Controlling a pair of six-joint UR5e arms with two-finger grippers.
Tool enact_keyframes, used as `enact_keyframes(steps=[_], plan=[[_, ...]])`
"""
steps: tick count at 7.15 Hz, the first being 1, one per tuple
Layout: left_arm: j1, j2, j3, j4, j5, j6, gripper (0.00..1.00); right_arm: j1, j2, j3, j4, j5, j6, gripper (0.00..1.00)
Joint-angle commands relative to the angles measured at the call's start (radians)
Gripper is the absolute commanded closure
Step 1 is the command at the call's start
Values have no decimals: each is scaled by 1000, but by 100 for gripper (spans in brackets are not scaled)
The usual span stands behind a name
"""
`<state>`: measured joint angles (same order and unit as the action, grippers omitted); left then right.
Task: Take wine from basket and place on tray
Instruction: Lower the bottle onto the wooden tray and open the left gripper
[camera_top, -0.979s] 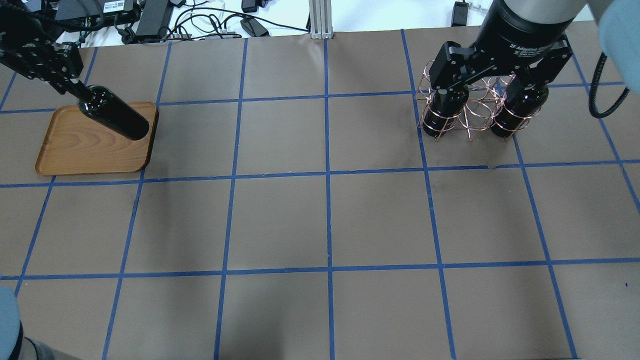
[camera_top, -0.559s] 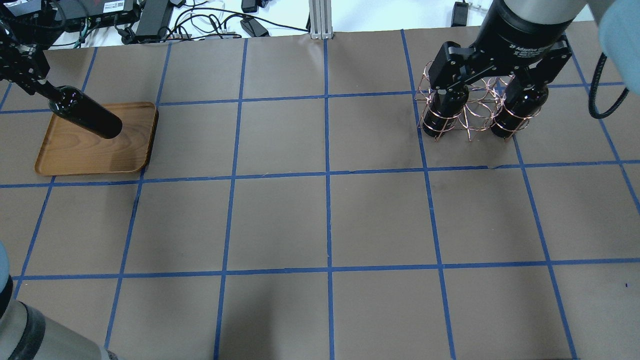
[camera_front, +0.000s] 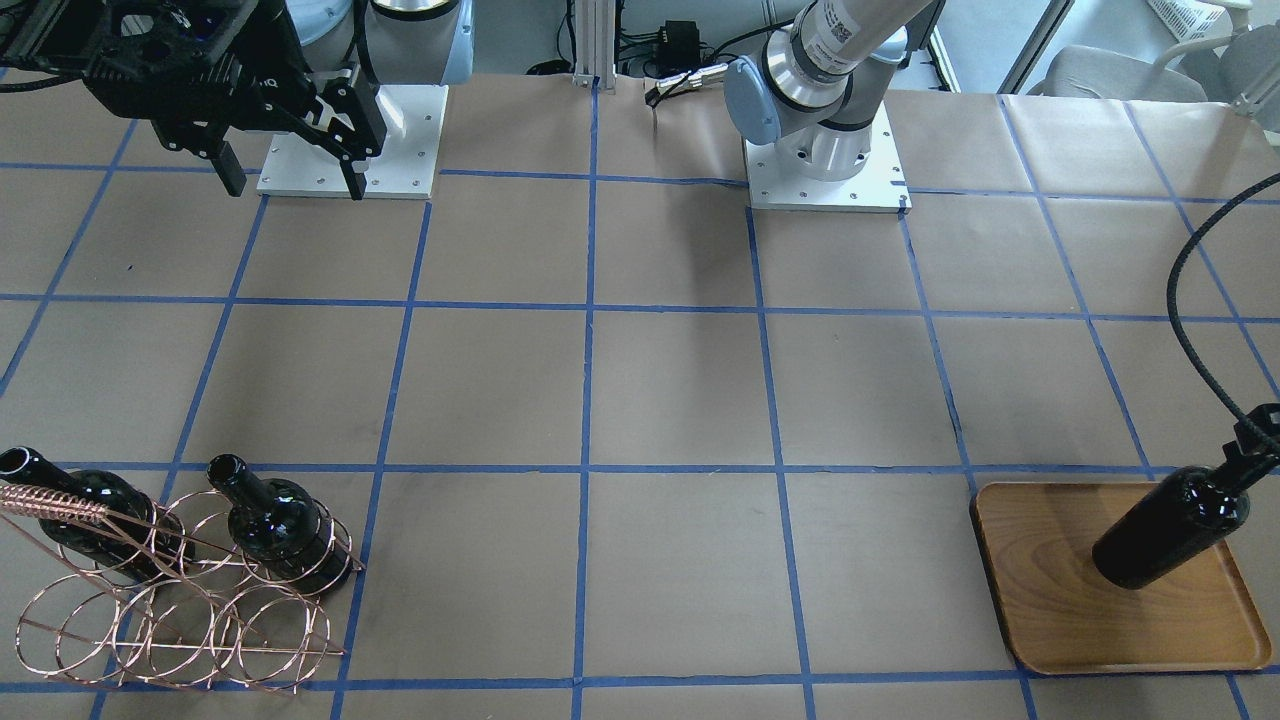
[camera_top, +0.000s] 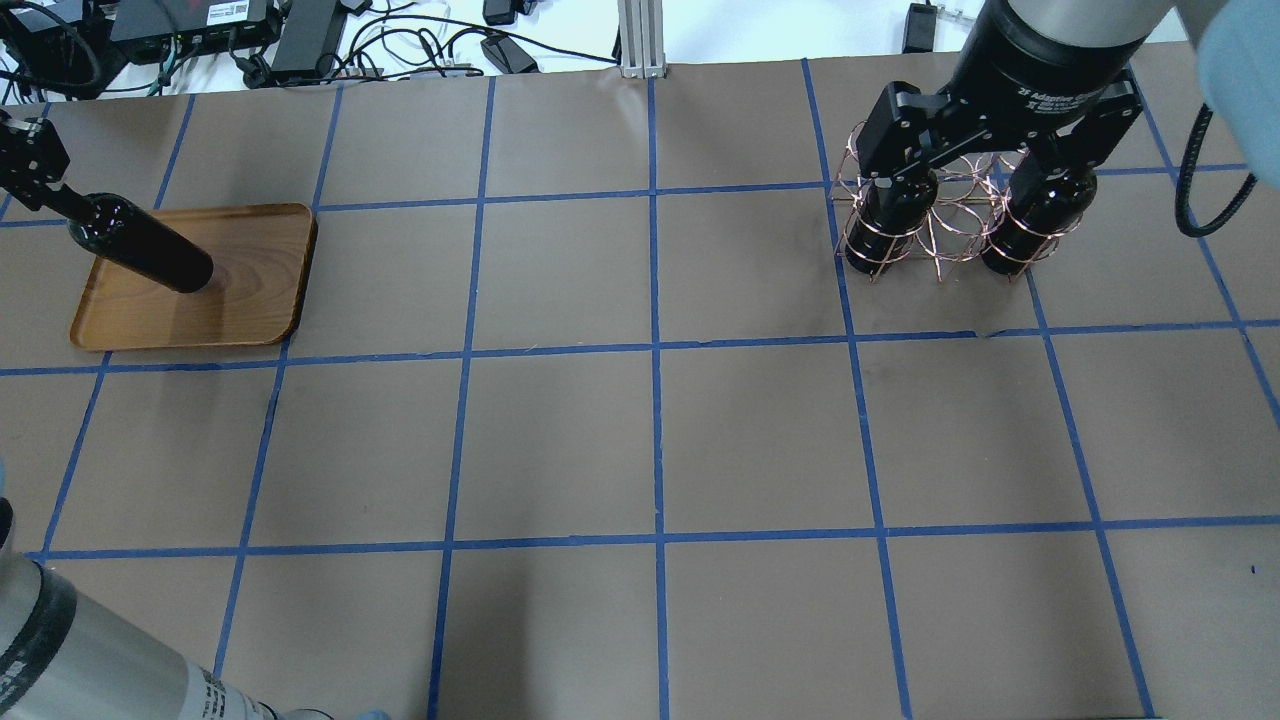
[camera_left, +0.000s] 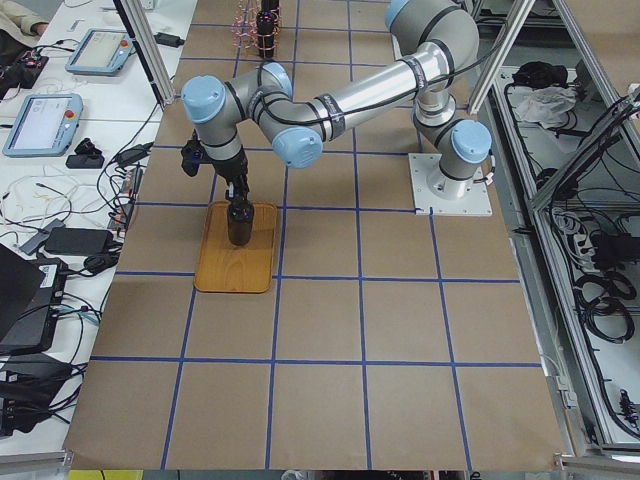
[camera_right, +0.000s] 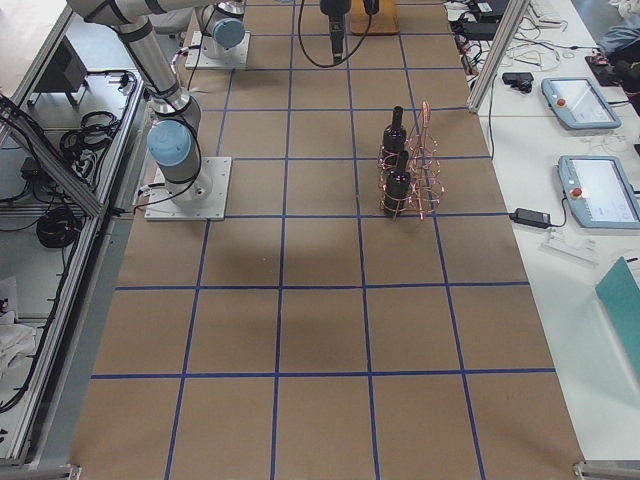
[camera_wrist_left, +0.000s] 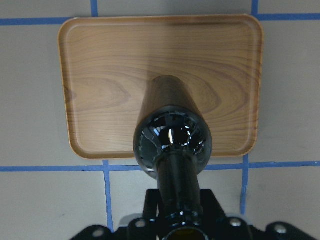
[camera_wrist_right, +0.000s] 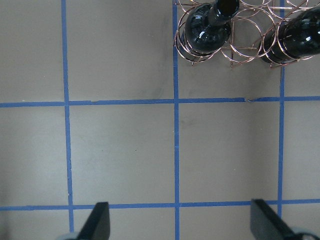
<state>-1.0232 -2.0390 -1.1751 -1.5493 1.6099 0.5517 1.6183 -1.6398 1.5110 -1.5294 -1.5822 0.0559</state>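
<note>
1. At the table's left end, the left gripper (camera_wrist_left: 177, 225) is clamped on the neck of the wine (camera_top: 140, 255). The bottle hangs roughly upright over the tray (camera_top: 255, 300).
2. The bottle's base sits inside the tray rim, roughly mid-tray. Whether it touches the wood cannot be told.
3. The right gripper (camera_wrist_right: 182, 222) is spread wide and empty, hovering over the table (camera_top: 650, 440) near the basket (camera_front: 180, 620). The basket holds two other bottles (camera_front: 275, 525).
4. Step in hand looks like the set-down: the wine is out of the basket and not yet released.
5. The next move likely calls for a straight descent until the base sits flat, then opening the jaws and lifting clear of the neck. The bottle is tall and glossy, so it could tip if released while tilted.
</note>
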Motion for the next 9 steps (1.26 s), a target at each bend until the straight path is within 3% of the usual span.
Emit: enact_keyframes(steps=[1, 2, 3, 4, 5, 6, 9], plan=[[2, -15, 5, 20, -4, 2, 100, 0, 0, 0, 0, 1, -1, 0], [2, -27, 5, 20, -4, 1, 100, 0, 0, 0, 0, 1, 1, 0], [2, -35, 5, 29, 4, 1, 75, 0, 0, 0, 0, 1, 1, 0], [2, -35, 5, 32, 4, 1, 60, 0, 0, 1, 0, 1, 1, 0], [2, -35, 6, 32, 2, 1, 28, 0, 0, 0, 0, 1, 1, 0], [0, -21, 6, 29, -5, 1, 4, 0, 0, 1, 0, 1, 2, 0], [-24, 34, -1, 12, 1, 1, 0, 0, 2, 2, 0, 2, 7, 0]])
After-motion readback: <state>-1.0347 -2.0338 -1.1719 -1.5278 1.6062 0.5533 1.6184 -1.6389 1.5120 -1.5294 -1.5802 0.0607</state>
